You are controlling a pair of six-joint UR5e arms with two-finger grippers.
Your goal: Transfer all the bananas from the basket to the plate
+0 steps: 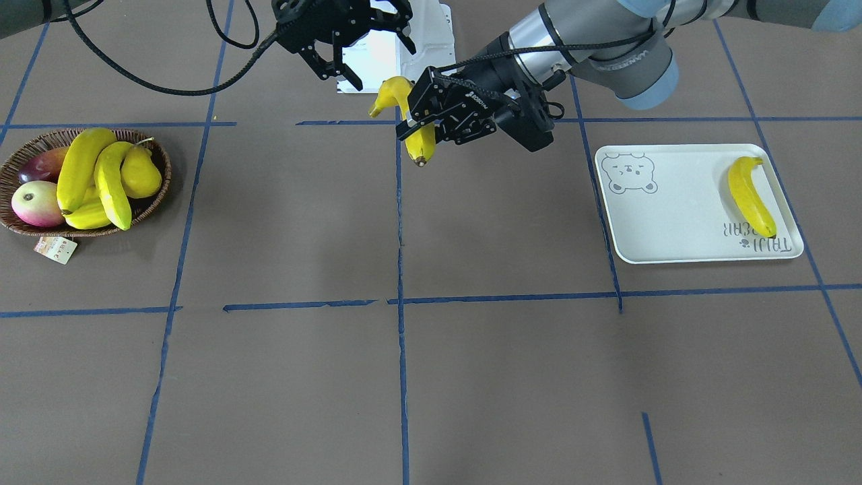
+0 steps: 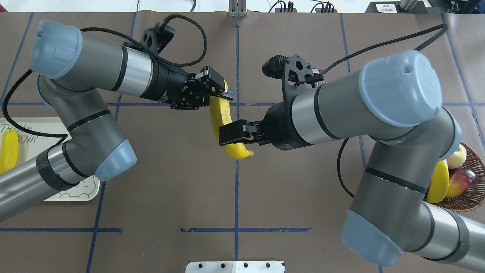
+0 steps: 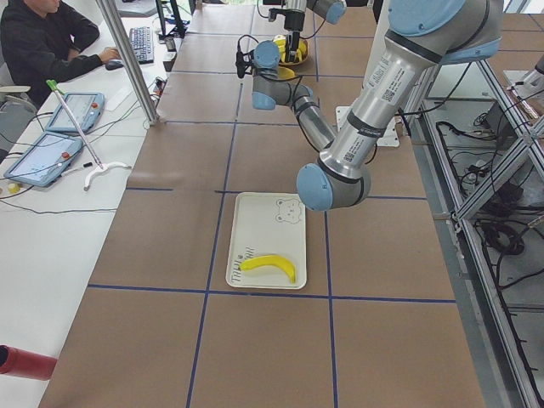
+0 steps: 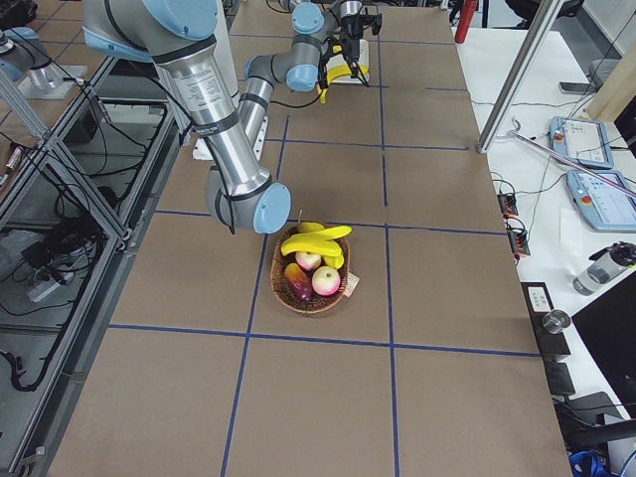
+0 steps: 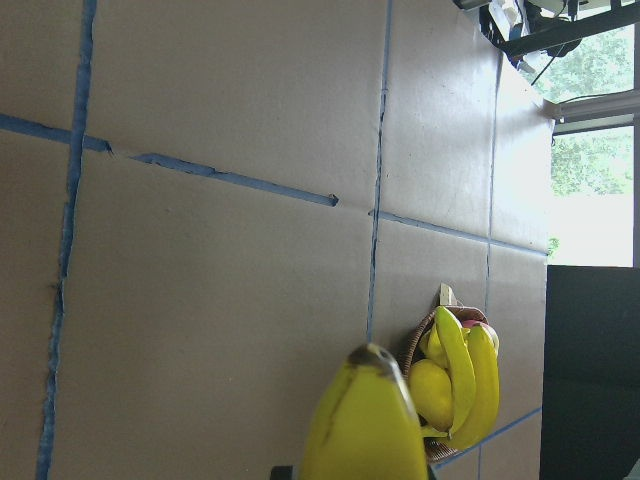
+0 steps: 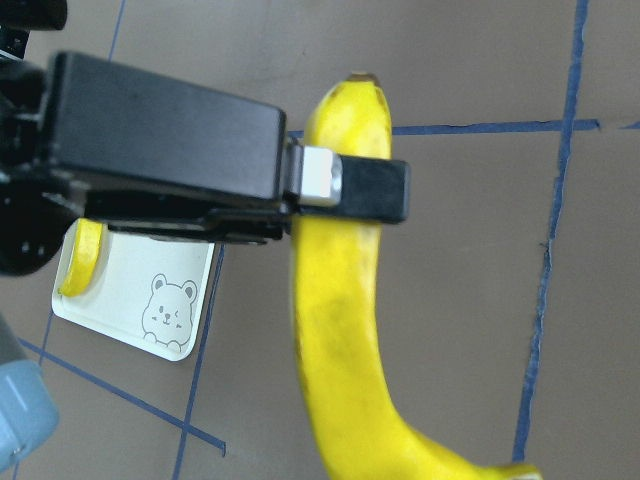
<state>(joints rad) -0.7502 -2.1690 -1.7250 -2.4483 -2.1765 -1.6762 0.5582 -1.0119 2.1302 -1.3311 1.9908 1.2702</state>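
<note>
A yellow banana (image 1: 421, 135) hangs above the table's middle. My left gripper (image 1: 416, 124) is shut on its lower part, also seen in the overhead view (image 2: 223, 94). My right gripper (image 1: 382, 65) is open beside the banana's stem end, its fingers spread apart around the fruit (image 2: 232, 141). Another banana (image 1: 751, 195) lies on the pale bear-printed plate (image 1: 673, 222). More bananas (image 1: 81, 165) rest in the brown wicker basket (image 1: 166, 176). The left wrist view shows the held banana's dark tip (image 5: 365, 430).
The basket also holds a yellow pear (image 1: 141, 174) and three reddish fruits (image 1: 37, 202); a paper tag (image 1: 55, 249) hangs at its rim. A white mounting plate (image 1: 424, 40) sits by the robot base. A person (image 3: 38, 42) sits at the side desk.
</note>
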